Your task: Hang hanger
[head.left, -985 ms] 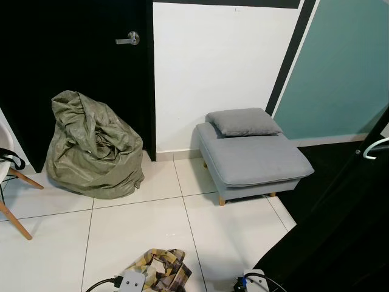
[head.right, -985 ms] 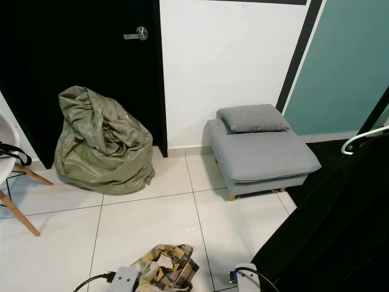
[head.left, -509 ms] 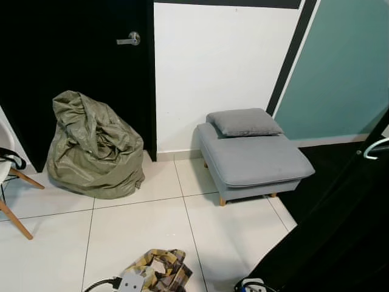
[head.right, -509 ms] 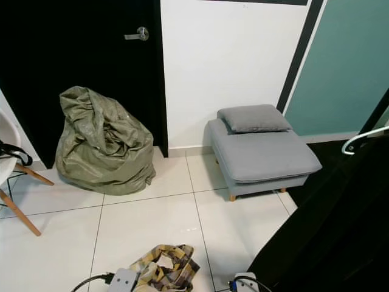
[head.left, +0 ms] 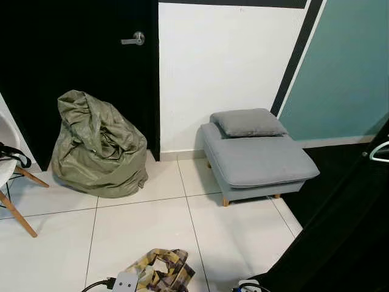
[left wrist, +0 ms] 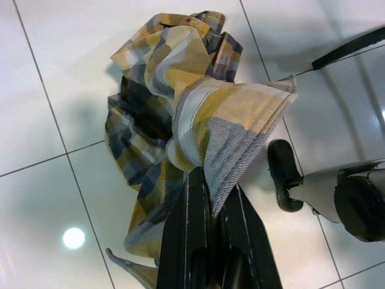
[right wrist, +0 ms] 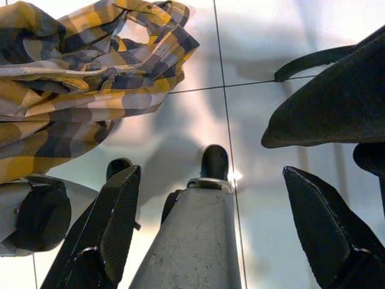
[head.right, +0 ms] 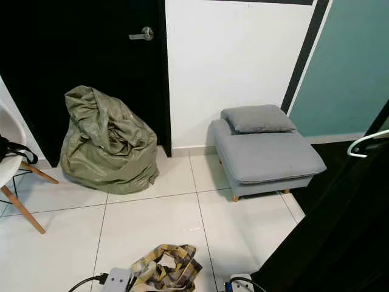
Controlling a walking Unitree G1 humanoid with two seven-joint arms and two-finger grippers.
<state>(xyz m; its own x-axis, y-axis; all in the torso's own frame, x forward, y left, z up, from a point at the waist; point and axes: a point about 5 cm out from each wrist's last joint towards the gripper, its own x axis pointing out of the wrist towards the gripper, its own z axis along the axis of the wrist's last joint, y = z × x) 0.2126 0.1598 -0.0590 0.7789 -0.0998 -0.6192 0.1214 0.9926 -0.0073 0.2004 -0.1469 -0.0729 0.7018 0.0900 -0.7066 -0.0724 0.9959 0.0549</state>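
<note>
A white hanger hook [head.right: 366, 142] juts out at the right edge, at the top of a big black cloth [head.left: 340, 243] that covers the lower right corner. My left gripper [left wrist: 207, 180] is shut on a yellow and grey plaid shirt [left wrist: 180, 102], which hangs bunched above the white tiles; the shirt [head.left: 161, 274] also shows low in the eye views. My right gripper [right wrist: 210, 174] is open with nothing between its fingers [right wrist: 117, 211], pointing down at the floor beside the black cloth [right wrist: 331, 102].
A grey footstool [head.left: 258, 161] with a cushion stands against the white wall. An olive sack [head.left: 97, 146] slumps before the black door [head.left: 73, 61]. A white chair with wooden legs [head.left: 15, 201] is at the left edge. My own legs [right wrist: 192, 241] stand on the tiles below.
The whole picture has slid slightly, so the camera moved. The shirt stays in my left gripper, and the hanger hook sits nearer the right edge.
</note>
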